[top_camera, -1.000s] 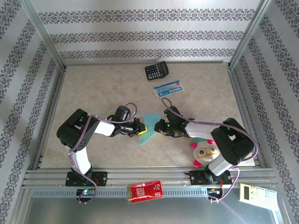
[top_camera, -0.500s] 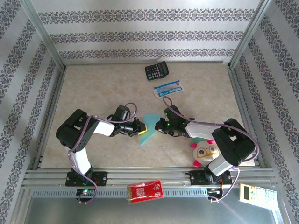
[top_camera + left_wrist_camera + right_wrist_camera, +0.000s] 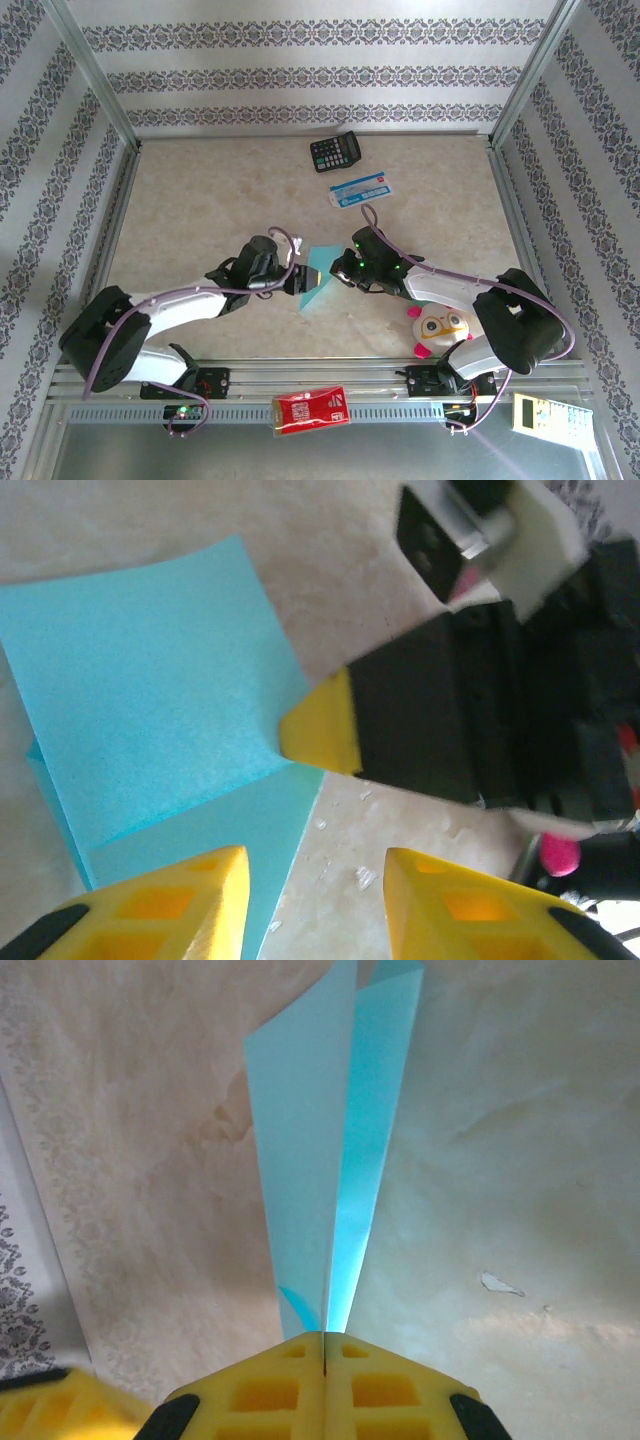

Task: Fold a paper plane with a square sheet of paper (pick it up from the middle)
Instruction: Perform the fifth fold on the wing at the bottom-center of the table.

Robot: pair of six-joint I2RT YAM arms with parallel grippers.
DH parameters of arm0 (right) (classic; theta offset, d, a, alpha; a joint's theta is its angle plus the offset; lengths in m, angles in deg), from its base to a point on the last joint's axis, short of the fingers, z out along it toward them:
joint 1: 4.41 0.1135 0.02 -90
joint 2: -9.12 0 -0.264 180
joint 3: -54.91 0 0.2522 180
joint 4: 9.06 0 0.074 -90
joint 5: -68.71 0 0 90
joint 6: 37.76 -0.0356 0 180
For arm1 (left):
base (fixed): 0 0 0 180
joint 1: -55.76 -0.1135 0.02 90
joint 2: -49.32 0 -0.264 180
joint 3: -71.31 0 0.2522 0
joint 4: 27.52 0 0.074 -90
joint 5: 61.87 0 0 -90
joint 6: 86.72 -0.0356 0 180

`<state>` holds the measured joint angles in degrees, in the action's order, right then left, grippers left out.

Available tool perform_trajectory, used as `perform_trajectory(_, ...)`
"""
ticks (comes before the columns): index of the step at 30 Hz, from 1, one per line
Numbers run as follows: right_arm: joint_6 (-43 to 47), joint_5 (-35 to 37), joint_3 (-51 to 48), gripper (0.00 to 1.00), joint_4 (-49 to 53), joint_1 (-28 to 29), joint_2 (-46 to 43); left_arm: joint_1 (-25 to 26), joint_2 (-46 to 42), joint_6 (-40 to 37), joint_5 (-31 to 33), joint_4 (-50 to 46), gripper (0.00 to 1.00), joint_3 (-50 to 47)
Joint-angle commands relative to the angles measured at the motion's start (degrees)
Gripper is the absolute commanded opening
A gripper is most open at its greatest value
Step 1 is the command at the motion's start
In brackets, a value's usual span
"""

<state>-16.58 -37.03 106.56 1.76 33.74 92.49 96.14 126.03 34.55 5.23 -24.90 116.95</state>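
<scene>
From above, the square sheet of paper (image 3: 320,288) lies near the middle of the beige, marble-patterned table (image 3: 200,200). It shows as a turquoise wedge between the two arms, with the left gripper (image 3: 303,280) at its left edge and the right gripper (image 3: 341,276) at its right edge. How either pair of jaws stands is too small to tell from up there.

The right wrist camera settles one of them. The right gripper (image 3: 325,1352) has its yellow, waffle-pocketed fingertips pressed together on the sheet (image 3: 305,1160). The paper runs away from the pinch as two thin, smooth layers splayed in a narrow V, one pale and one glowing brighter.

The left wrist camera shows the left gripper (image 3: 315,905) with its jaws well apart, hovering over the edge of the lower layer. Here the sheet (image 3: 150,680) is a matte, finely grained flap with crisp straight edges, folded over a paler layer beneath. A yellow fingertip (image 3: 318,730) of the right gripper meets the flap's corner, with its black body behind.

A black calculator (image 3: 335,152) and a blue-and-white card (image 3: 360,190) lie on the far side of the table. A plush toy (image 3: 440,325) sits beside the right arm, and a red packet (image 3: 312,410) rests on the metal rail
</scene>
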Motion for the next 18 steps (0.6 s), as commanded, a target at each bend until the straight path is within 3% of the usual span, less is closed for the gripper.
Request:
perform_trajectory(1,-3.12,-0.45,1.13,0.0,1.36,0.7,-0.68,2.7,-2.35,-11.29,12.47,-4.82,0.45,-1.86)
perform_trajectory(8,-5.1,-1.57,1.48,0.0,-0.12,0.78,-0.27,8.63,-0.36,-18.31,20.64,-4.97,0.55,-1.55)
perform_trajectory(18,-6.32,-3.43,2.1,0.0,-1.72,0.54,1.06,14.16,7.81,-23.51,31.23,-9.71,0.55,4.8)
